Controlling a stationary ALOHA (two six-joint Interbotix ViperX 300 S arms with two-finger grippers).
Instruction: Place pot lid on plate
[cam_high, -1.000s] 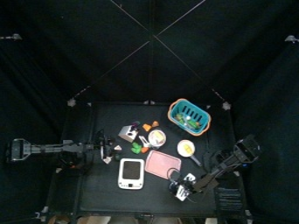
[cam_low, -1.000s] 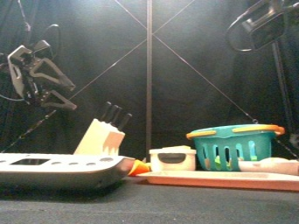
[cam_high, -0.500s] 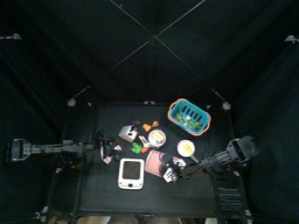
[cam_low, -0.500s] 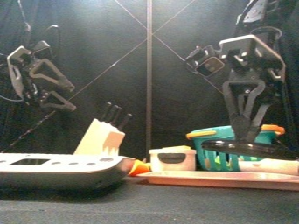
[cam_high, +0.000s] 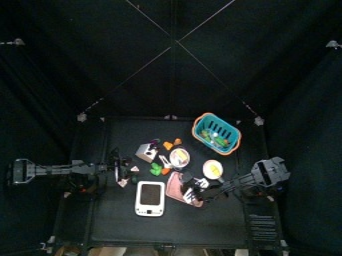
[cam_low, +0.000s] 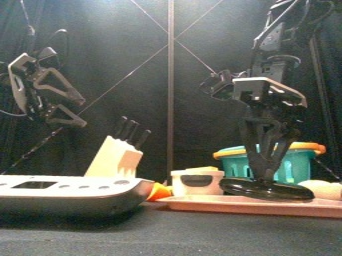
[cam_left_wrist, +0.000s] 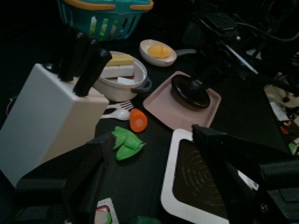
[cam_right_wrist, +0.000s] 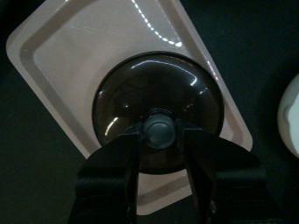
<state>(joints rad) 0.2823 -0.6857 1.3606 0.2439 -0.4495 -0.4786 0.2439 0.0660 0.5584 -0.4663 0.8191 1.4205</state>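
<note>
At the table's left edge the left gripper (cam_low: 43, 85) hangs in the air well above the tabletop, its two black jaws spread apart with nothing between them. Below it, at the near left, lies the flat white rectangular device with a dark screen (cam_high: 150, 197), and behind that stands the white knife block with black handles sticking out (cam_low: 118, 152). Just right of the block sit a small orange piece (cam_left_wrist: 138, 121) and a green piece (cam_left_wrist: 126, 146) on the black table (cam_high: 120, 135), with a white bowl-like container (cam_low: 199, 181) behind them. Further right lies the flat pink plate, squarish with rounded corners (cam_right_wrist: 70, 61), beside the device's right edge. The dark, round, smoky-glass pot lid with a black knob (cam_right_wrist: 152, 98) is held by the right gripper just above the plate, toward the plate's right end. The right gripper (cam_right_wrist: 158, 131) points down over the lid, its jaws holding the knob from either side. Behind the plate, to the far right, stands the teal basket with an orange rim (cam_high: 218, 133), and a round white dish with a yellow centre (cam_high: 213, 167) lies between basket and plate.
</note>
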